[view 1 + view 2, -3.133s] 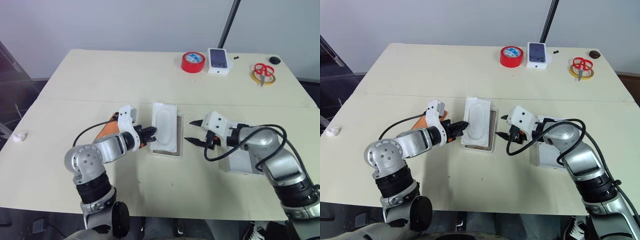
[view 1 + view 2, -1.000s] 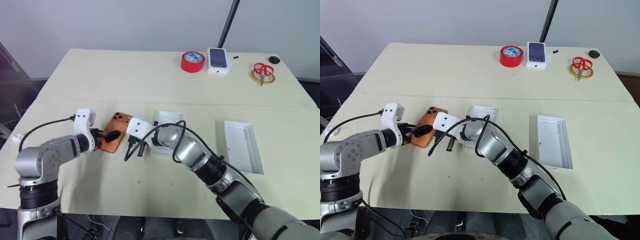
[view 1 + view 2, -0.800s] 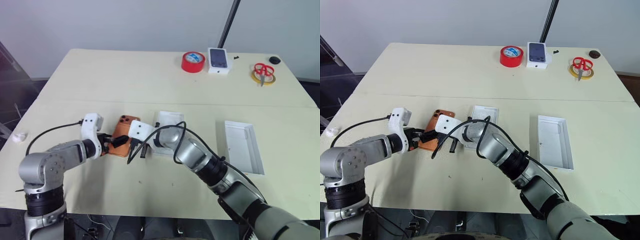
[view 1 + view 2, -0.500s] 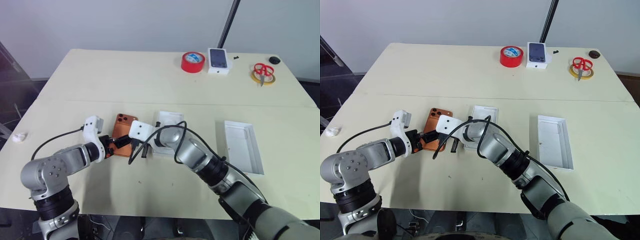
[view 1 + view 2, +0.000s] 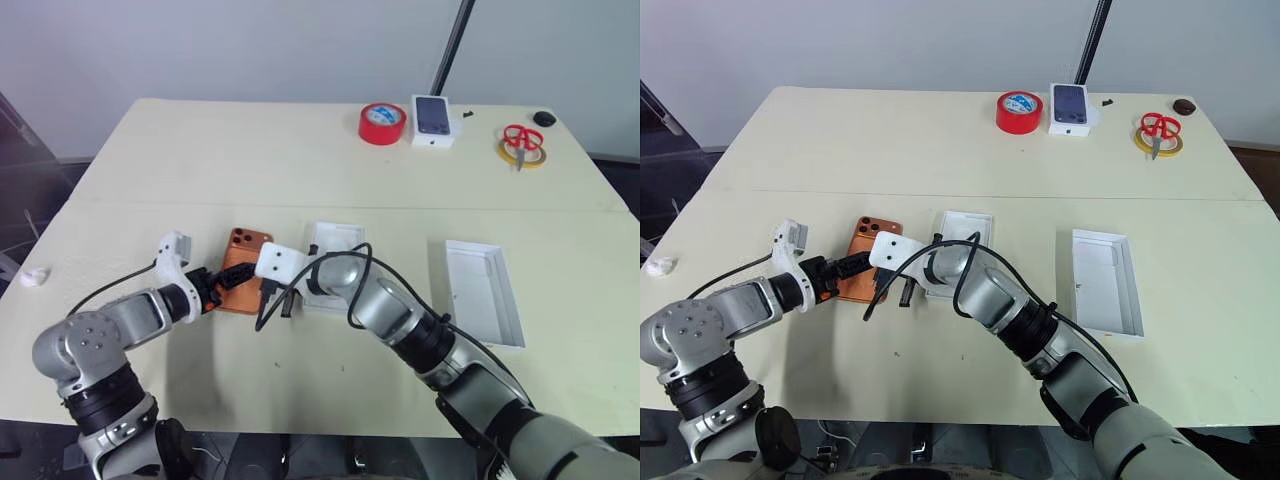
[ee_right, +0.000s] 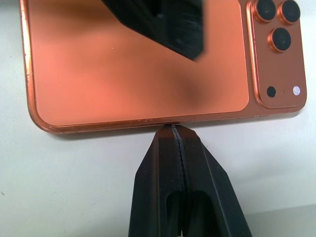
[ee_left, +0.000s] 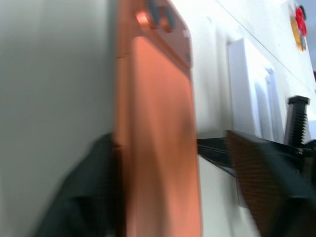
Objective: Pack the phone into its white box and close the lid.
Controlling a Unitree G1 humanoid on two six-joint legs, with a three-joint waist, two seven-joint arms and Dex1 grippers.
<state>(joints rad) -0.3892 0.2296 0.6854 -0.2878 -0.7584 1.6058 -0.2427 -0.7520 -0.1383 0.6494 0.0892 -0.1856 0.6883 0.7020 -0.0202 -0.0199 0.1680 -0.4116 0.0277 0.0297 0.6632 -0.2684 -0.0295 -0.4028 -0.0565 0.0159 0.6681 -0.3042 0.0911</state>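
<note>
I see the phone (image 5: 863, 262) camera-side up on the surface (image 5: 940, 160); my right gripper (image 6: 174, 129), jaws fully closed, tips touch its long edge; left gripper (image 5: 847, 267) jaws part-open astride phone's middle, grip unclear.

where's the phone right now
The phone lies camera side up on the table, left of centre, between the left gripper and the shut right gripper, just left of the white box.
</note>
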